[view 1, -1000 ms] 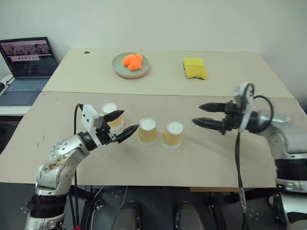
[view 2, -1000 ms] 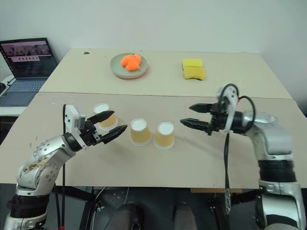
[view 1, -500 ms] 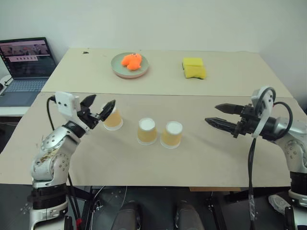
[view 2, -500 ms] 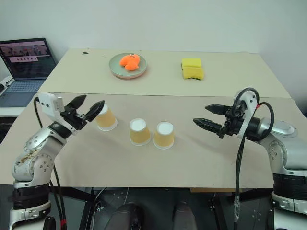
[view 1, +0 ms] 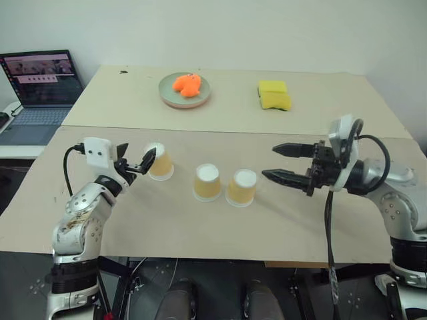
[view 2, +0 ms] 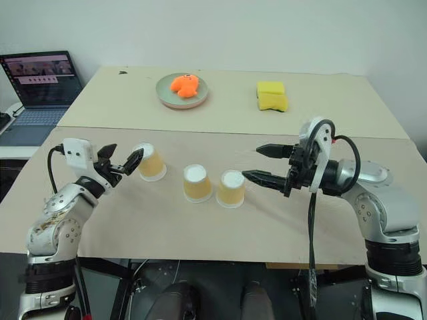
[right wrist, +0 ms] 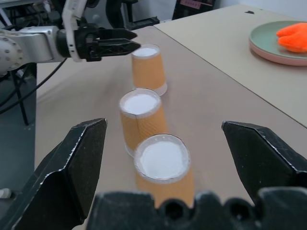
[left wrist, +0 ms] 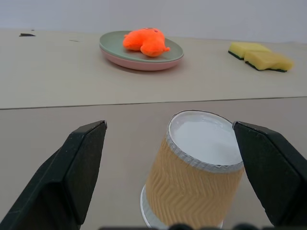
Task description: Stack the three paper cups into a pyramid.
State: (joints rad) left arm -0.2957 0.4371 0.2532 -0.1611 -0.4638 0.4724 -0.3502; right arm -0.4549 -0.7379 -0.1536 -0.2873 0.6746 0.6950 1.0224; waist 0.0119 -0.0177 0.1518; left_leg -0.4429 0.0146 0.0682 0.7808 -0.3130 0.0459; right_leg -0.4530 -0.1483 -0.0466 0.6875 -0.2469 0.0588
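Three paper cups stand upside down in a row on the near table: a left cup (view 1: 160, 163), a middle cup (view 1: 207, 182) and a right cup (view 1: 241, 187). My left gripper (view 1: 137, 157) is open, level, and aimed at the left cup from its left. In the left wrist view that cup (left wrist: 196, 177) sits just ahead, framed by the two black fingers (left wrist: 72, 177). My right gripper (view 1: 270, 161) is open, just right of the right cup and clear of it. The right wrist view looks down the row, with the right cup (right wrist: 163, 165) nearest.
On the far table a green plate (view 1: 167, 97) holds an orange toy (view 1: 187, 84), and a yellow sponge (view 1: 274, 95) lies to its right. An open laptop (view 1: 43, 87) sits off the table's left side. A seam runs between the two tabletops.
My left gripper swung from beside the middle cup out to the left and now faces the left cup. My right gripper pulled back to the right, then returned close to the right cup.
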